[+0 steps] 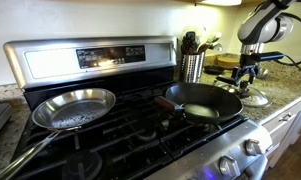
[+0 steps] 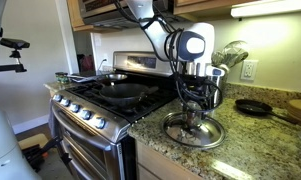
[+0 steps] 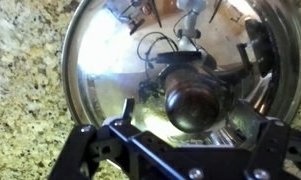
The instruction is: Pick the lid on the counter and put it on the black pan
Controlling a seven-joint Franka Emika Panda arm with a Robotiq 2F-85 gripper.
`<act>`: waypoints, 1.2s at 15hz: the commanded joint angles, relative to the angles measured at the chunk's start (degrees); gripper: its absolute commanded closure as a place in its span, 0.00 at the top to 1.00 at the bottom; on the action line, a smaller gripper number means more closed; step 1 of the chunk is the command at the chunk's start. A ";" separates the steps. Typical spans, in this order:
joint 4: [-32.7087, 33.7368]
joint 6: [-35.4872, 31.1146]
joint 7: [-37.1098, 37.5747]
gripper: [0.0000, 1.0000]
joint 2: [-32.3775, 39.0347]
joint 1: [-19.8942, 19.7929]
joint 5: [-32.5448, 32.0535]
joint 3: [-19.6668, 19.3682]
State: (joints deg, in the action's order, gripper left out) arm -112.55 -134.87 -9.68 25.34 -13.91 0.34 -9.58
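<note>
The shiny steel lid lies flat on the granite counter beside the stove; it also shows in an exterior view and fills the wrist view. Its dark knob sits between my fingers. My gripper is open and low over the lid, one finger on each side of the knob, apart from it. In both exterior views the gripper hangs right above the lid. The black pan with a reddish-brown handle sits on the stove's front burner, also seen in an exterior view.
A shiny silver steel pan sits on the stove next to the black pan. A metal utensil holder and a wooden board stand at the back of the counter. A small dark skillet lies on the counter beyond the lid.
</note>
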 commanded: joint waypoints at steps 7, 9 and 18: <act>-2.67 0.14 4.14 0.60 -1.63 1.26 -1.33 -0.40; -2.74 -0.46 3.95 0.55 -1.64 1.22 -1.30 -0.39; -3.21 0.99 6.55 0.19 -3.59 2.16 -3.30 -1.42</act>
State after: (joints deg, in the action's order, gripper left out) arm -113.38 -134.79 -6.36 24.70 -13.12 -0.34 -9.73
